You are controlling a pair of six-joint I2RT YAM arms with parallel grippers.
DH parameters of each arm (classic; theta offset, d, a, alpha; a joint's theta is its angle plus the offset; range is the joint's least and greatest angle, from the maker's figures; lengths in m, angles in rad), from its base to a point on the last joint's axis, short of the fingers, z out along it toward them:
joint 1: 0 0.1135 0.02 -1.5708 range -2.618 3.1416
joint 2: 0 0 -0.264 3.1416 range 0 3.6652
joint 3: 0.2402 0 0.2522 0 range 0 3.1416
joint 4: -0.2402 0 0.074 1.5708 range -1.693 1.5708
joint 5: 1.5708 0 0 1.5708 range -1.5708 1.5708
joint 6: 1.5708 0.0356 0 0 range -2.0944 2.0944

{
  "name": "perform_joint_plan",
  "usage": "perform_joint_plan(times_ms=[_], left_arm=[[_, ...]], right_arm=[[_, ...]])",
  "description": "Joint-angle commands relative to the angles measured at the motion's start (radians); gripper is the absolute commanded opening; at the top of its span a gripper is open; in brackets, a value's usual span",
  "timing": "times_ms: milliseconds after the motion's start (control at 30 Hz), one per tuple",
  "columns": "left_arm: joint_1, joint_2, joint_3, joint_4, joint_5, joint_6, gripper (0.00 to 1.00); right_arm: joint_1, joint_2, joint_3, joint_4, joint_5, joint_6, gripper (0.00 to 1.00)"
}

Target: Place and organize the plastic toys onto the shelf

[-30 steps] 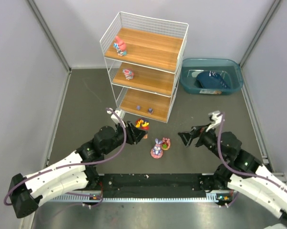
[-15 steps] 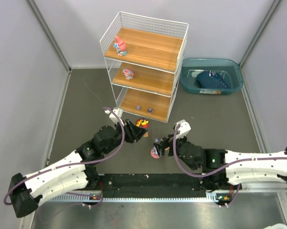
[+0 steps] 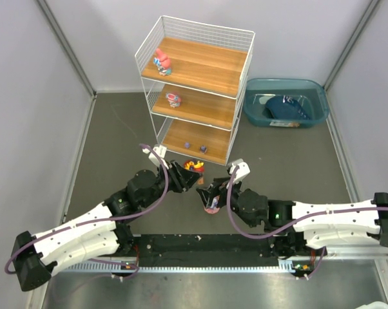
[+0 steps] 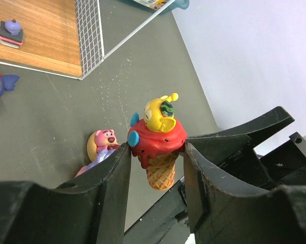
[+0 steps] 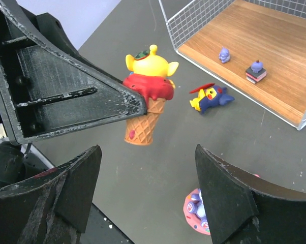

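The left gripper [image 4: 156,152] pinches an ice-cream cone toy [image 4: 157,137] between its two fingers. They press on the red scoop from either side, with the waffle cone hanging down in the gap and a yellow figure on top, at the middle of the left wrist view. In the top view this gripper [image 3: 189,175] holds the toy [image 3: 193,167] just in front of the shelf [image 3: 207,67], near its lowest tier, at the centre of the frame.

The right gripper [image 5: 149,170] is spread wide and touches nothing, its fingers [image 5: 77,188] at the lower left and lower right of its own view. The cone toy [image 5: 145,101] hangs in the air above and between them, apart from both.

A dark blue bird toy [image 5: 211,95] lies on the floor [image 5: 117,168] just outside the bottom tier, where two small purple figures [image 5: 224,53] stand. A pink bear toy [image 4: 103,142] lies on the floor beside the left gripper's left finger. A pink figurine [image 3: 162,61] stands on the top tier and another small figurine [image 3: 173,98] on the middle one. A teal bin [image 3: 253,108] sits right of the shelf.
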Motion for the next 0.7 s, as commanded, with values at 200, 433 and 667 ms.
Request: perform_joint_plan(times_ms=[200, 433, 667], left_arm=[[-0.012, 0.025, 0.028, 0.109, 0.034, -0.027, 0.0], [-0.013, 0.028, 0.019, 0.138, 0.058, -0.054, 0.0], [-0.013, 0.021, 0.009, 0.155, 0.084, -0.071, 0.0]], right_arm=[[-0.037, 0.027, 0.05, 0.098, -0.07, 0.01, 0.66], [-0.069, 0.049, 0.05, 0.118, -0.093, 0.01, 0.59], [-0.083, 0.069, 0.044, 0.139, -0.101, 0.014, 0.54]])
